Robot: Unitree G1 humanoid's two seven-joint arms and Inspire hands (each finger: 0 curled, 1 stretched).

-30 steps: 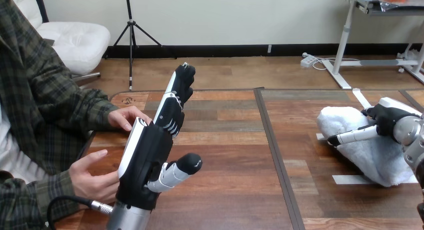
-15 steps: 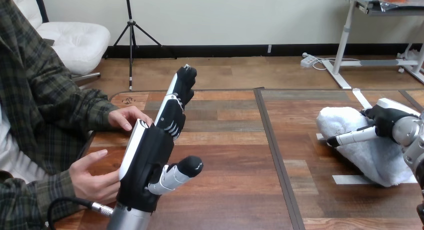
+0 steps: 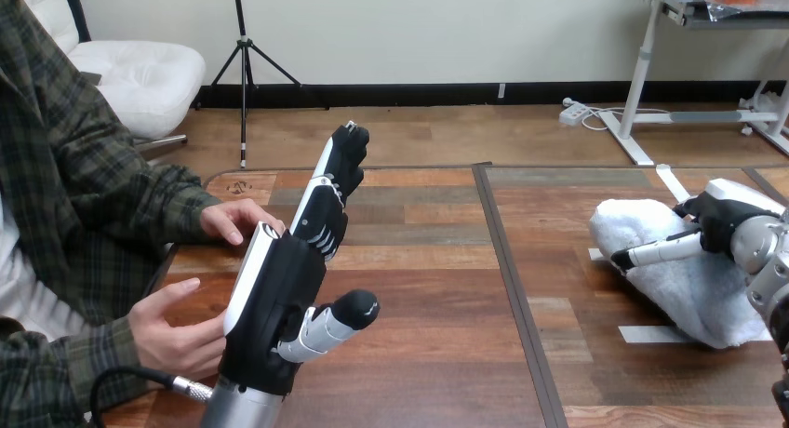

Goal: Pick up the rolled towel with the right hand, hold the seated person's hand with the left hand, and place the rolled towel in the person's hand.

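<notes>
Rolled towel: white and fluffy, lying on the table at the right of the frame, its long side slanting from upper left to lower right.
Right hand: sits at the towel's upper right end, with its arm coming in from the right edge.
Right hand finger: one is stretched out straight to the left along the towel's top and touching the pile. It is not curled round the towel. The rest show in part, reaching down the towel's far side.
Towel against that finger: the bulk lies under and below it. The towel's left end reaches just past the fingertip.
Tape strips: white, flat on the wood. One is at the towel's lower left edge, and a short one pokes out at the towel's left end.
Left hand: raised edge-on at lower left of centre, well apart from the towel.
Left hand fingers: straight and close together, pointing up and away, holding nothing.
Left thumb: splayed out to the right.
Person's hand at lower left: palm turned sideways, thumb up, just beside the white back of the left hand. I cannot tell whether they touch.
Person's hand at upper left: raised, with its fingertips at the top of the left hand's white back.
</notes>
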